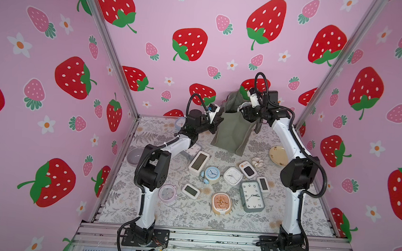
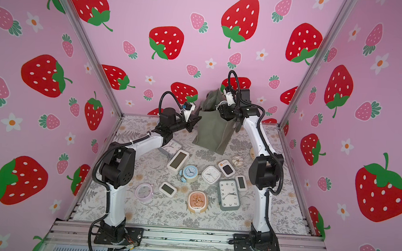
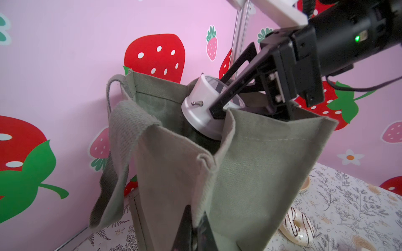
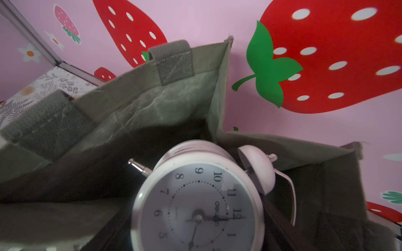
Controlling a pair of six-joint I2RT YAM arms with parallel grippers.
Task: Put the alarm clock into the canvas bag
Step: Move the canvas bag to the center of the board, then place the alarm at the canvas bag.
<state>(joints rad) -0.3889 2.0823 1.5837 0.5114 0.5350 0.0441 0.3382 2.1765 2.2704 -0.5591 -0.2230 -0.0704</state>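
The grey-green canvas bag (image 1: 230,135) (image 2: 213,131) stands upright at the back of the table with its mouth open. My left gripper (image 1: 218,122) (image 3: 196,214) is shut on the bag's near rim, beside a loop handle (image 3: 126,130). My right gripper (image 1: 244,111) (image 3: 217,95) hovers over the bag's mouth, shut on a white twin-bell alarm clock (image 3: 200,104) (image 4: 195,206). The clock sits at rim level, partly inside the opening, its face turned toward the right wrist camera. Below the clock, the bag's inside (image 4: 130,104) is dark.
Several other clocks lie on the floral table (image 1: 188,217) in front of the bag, among them a blue round one (image 1: 212,174) and a large grey-green one (image 1: 252,196). A donut (image 1: 257,162), a yellow plate (image 1: 277,155) and a grey bowl (image 1: 133,156) lie around them.
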